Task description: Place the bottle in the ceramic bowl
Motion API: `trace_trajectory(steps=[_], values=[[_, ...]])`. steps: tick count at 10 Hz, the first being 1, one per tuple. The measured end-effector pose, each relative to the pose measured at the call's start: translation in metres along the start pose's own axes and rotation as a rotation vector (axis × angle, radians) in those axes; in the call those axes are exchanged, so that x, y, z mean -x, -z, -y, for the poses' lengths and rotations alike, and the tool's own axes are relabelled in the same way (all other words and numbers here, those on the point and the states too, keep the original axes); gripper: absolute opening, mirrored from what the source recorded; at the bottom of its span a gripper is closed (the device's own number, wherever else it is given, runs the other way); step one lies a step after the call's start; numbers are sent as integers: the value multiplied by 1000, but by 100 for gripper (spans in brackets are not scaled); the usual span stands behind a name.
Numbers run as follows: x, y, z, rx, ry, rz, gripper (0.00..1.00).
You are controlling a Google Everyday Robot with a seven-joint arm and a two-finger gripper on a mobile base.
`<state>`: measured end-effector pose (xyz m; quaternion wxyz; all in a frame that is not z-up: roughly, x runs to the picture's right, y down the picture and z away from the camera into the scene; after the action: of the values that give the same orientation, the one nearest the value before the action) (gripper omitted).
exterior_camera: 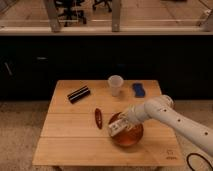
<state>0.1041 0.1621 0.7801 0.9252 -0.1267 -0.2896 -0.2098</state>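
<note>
The glossy orange-red ceramic bowl [131,137] stands on the wooden table [70,135], right of its middle and near the front. My gripper [121,123] reaches in from the right over the bowl's left rim. A pale, labelled bottle [116,126] lies tilted at the gripper, over the bowl's left edge. I cannot tell whether the bottle rests in the bowl or hangs above it.
A small translucent whitish cup [115,85] stands at the back. A blue object [138,90] lies to its right. A black striped object [79,94] lies at the back left. A dark red elongated item [98,118] lies left of the bowl.
</note>
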Motion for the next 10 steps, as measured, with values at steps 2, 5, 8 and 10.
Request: trace_trajectory(steps=[2, 5, 8, 10], values=[[-1, -1, -1, 14, -5, 0, 29], [-1, 0, -3, 21, -8, -11, 59], [1, 3, -4, 10, -6, -28, 80], [4, 6, -3, -3, 1, -28, 80]])
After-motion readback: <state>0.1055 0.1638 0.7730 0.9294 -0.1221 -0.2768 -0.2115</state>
